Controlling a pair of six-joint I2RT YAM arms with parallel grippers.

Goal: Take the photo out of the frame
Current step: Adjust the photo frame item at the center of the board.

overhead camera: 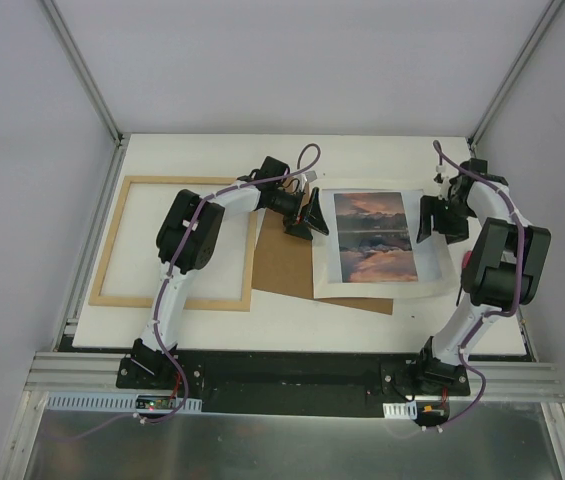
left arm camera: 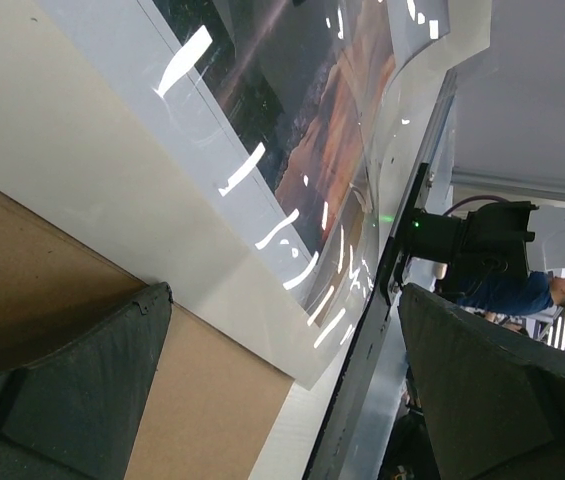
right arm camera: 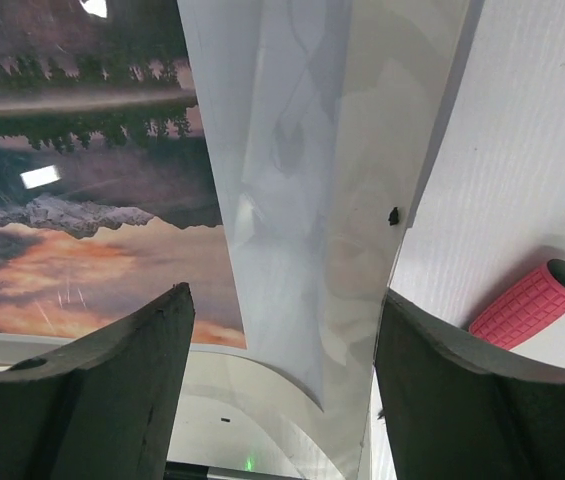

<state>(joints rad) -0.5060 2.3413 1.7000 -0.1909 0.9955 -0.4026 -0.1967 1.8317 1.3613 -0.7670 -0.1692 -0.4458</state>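
The photo [overhead camera: 372, 238] is lying outside the frame [overhead camera: 162, 181], on the brown board [overhead camera: 282, 265] right of the worktop's [overhead camera: 362, 325] centre; the left jaws and right jaws are standing apart at its side edges, gripping nothing; removal is looking done; what remains is probably backing both arms away.

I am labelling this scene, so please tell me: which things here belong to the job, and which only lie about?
Belong to the job:
photo
wooden frame

Only lying about:
brown board, under the photo
red ribbed handle
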